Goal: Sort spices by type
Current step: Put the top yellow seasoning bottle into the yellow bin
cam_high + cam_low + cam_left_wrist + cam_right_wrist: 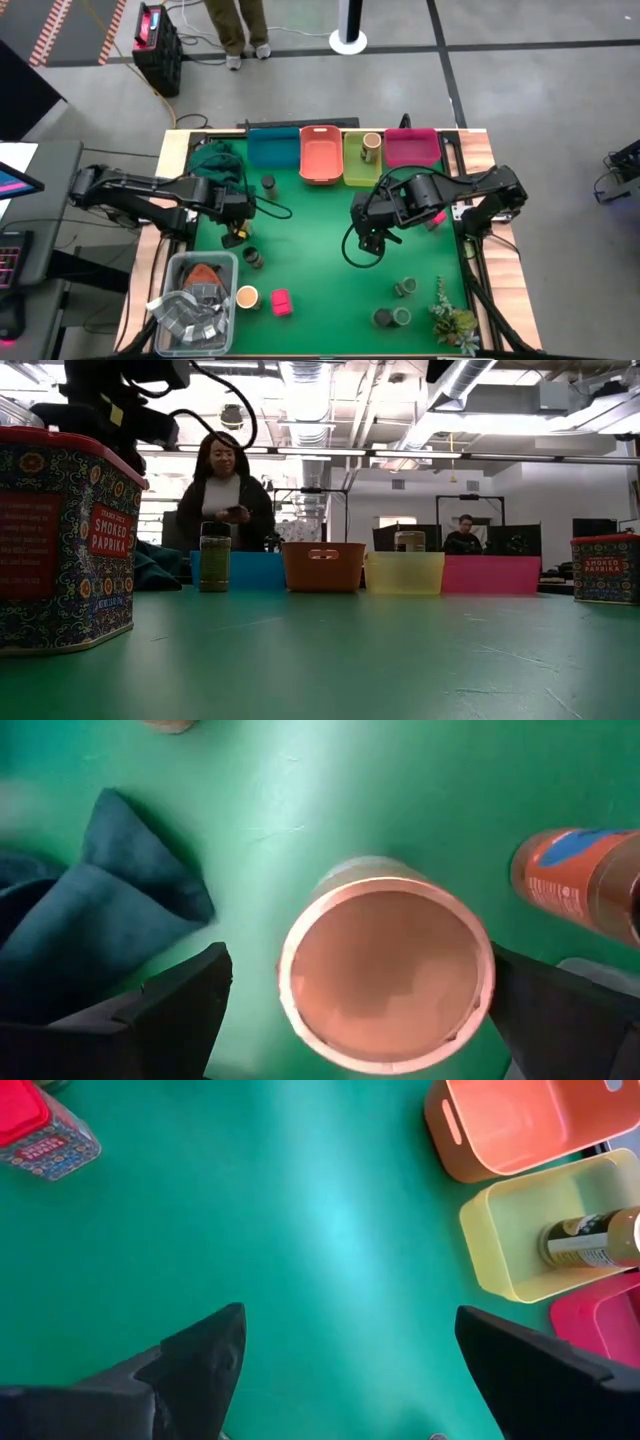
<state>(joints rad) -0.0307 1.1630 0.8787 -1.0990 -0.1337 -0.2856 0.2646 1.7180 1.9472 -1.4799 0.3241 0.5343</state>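
In the left wrist view, a tan-topped spice cylinder stands upright on the green mat. My left gripper is open above it, one finger on each side. In the high view this gripper is at the mat's left. My right gripper hangs open over bare mat. Other spices stand about: a dark-lidded jar, another jar, a tan-topped cylinder, a pink box, and green-topped jars. One cylinder stands in the yellow bin.
Blue, orange, yellow and pink bins line the far edge. A dark cloth and an orange-labelled jar lie near my left gripper. A clear tub stands at the near left, a plant sprig at the near right.
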